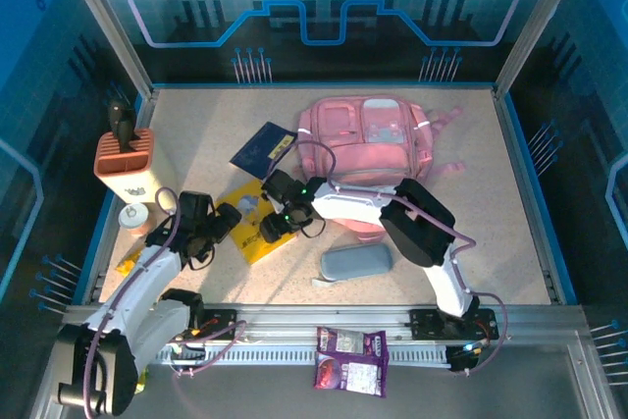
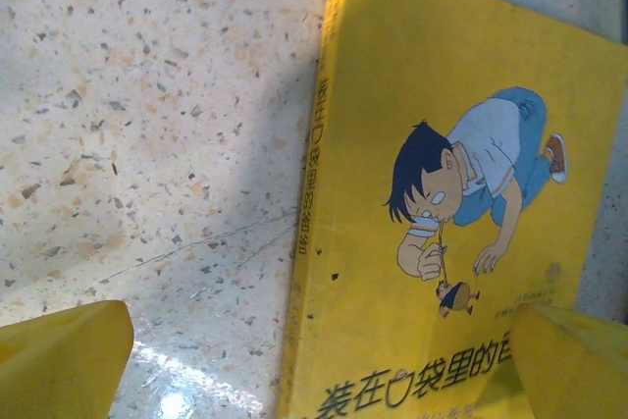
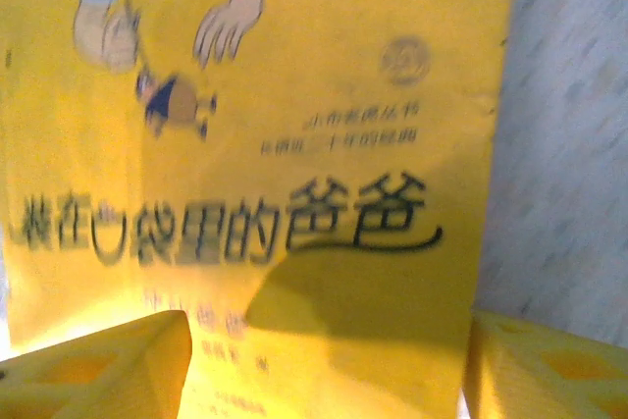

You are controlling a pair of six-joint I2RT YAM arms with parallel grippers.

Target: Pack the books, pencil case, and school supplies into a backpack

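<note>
Yellow fingertips (image 2: 59, 360) sit closest to my wrist lenses, one in each bottom corner. Between them lies the yellow book (image 2: 451, 193) with the cartoon child on its cover, flat on the speckled tabletop (image 2: 147, 125). My left claw (image 2: 314, 370) stands fully apart and straddles the book's spine edge, one tip over bare tabletop and the other over the cover. It grips nothing, and I cannot tell whether either tip touches the book. My right claw (image 3: 324, 370) is spread too and holds nothing, with one tip above the lower part of the cover and the other just past the book's edge. Seen from above, my two claws close in on this book from opposite sides. The navy book (image 1: 263, 149) lies beyond it, beside the pink backpack (image 1: 363, 139), and the grey-blue pencil case (image 1: 356, 262) lies on the tabletop nearer my bases. With both books and the case outside the bag, I judge the packing has barely begun and the step in hand is picking up the yellow book. It is thin and lies flat, so next I must work a tip under an edge, perhaps with one claw steadying while the other pinches. Then I lift it and carry it to the backpack, though I cannot tell whether that is open.
</note>
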